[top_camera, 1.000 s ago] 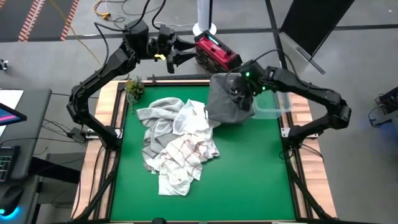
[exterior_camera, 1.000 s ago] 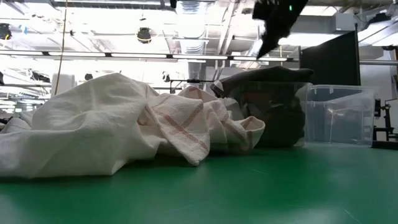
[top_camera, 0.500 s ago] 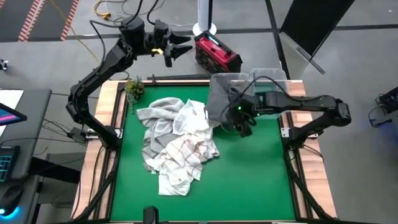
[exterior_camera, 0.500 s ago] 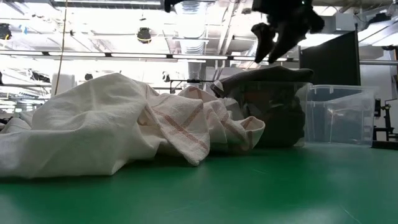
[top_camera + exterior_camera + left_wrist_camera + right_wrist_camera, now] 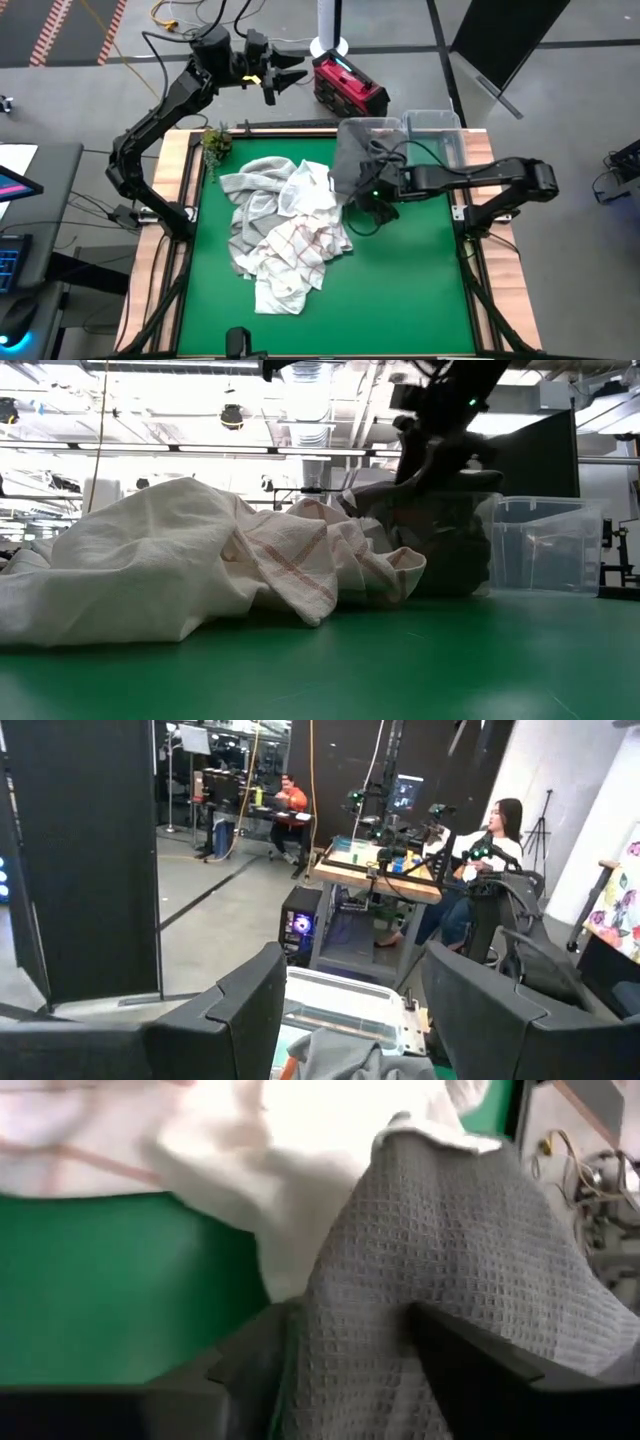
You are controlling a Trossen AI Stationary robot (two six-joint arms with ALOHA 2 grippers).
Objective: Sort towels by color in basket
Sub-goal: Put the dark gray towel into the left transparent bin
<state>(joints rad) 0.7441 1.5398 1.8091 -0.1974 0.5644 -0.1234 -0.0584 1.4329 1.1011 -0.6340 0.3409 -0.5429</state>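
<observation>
Bins (image 5: 432,137) of clear plastic stood side by side; a dark grey towel (image 5: 352,160) draped one. Both the right gripper (image 5: 368,205) and the left gripper (image 5: 285,78) were spread, empty.

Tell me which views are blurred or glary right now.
Right wrist view: the white towel is washed out and smeared, the grey towel sharp. Low view: bright ceiling lights backlight the right gripper. High view: even light, no glare.
</observation>
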